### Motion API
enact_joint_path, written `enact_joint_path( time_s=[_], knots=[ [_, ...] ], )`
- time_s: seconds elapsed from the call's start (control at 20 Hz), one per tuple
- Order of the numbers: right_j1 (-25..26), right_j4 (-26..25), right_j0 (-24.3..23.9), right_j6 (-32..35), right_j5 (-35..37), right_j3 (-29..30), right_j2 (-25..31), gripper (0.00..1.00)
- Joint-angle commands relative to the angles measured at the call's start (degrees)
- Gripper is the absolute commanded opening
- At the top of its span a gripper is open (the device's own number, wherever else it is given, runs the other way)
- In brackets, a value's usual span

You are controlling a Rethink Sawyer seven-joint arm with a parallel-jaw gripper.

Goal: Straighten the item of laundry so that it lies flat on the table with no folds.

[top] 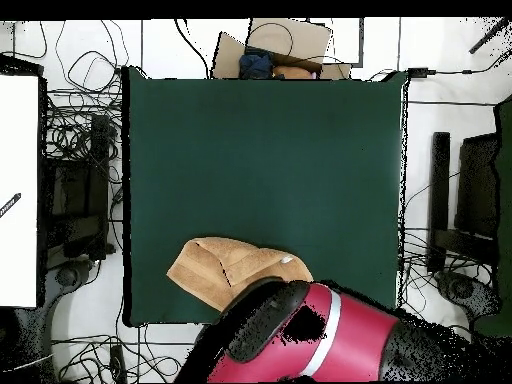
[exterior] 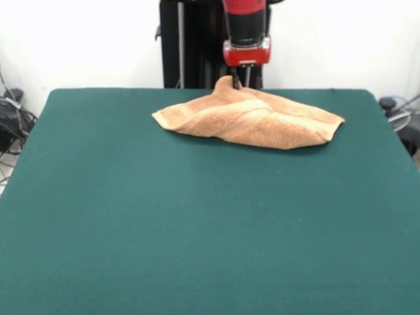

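Note:
The light orange-tan towel (exterior: 252, 118) lies crumpled with folds near the far edge of the dark green table (exterior: 197, 230), close to the robot. One corner of it is pulled up into a peak at my gripper (exterior: 241, 84), which comes straight down and is shut on that peak. In the overhead view the towel (top: 222, 270) sits near the bottom edge of the table (top: 260, 150), left of centre. The red arm (top: 330, 335) covers the towel's right part and hides the gripper there.
The black pedestal (exterior: 190, 39) stands just behind the towel. Cables and dark equipment lie off both sides of the table (top: 75, 190) (top: 465, 220). A cardboard box (top: 285, 45) sits beyond the table's near edge. A white panel (top: 18, 190) is at the left.

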Motion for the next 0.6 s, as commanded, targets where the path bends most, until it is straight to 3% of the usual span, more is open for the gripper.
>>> enact_joint_path(
  time_s=[0.05, 0.25, 0.6],
  knots=[
    [7.5, 3.8, 0.3, 13.7, -1.9, -4.8, 5.5, 1.0],
    [7.6, 4.0, 0.5, 13.1, -2.0, -5.8, 5.6, 1.0],
    [14.5, 3.0, 0.7, 12.0, -5.3, -12.0, 5.3, 1.0]
  ],
)
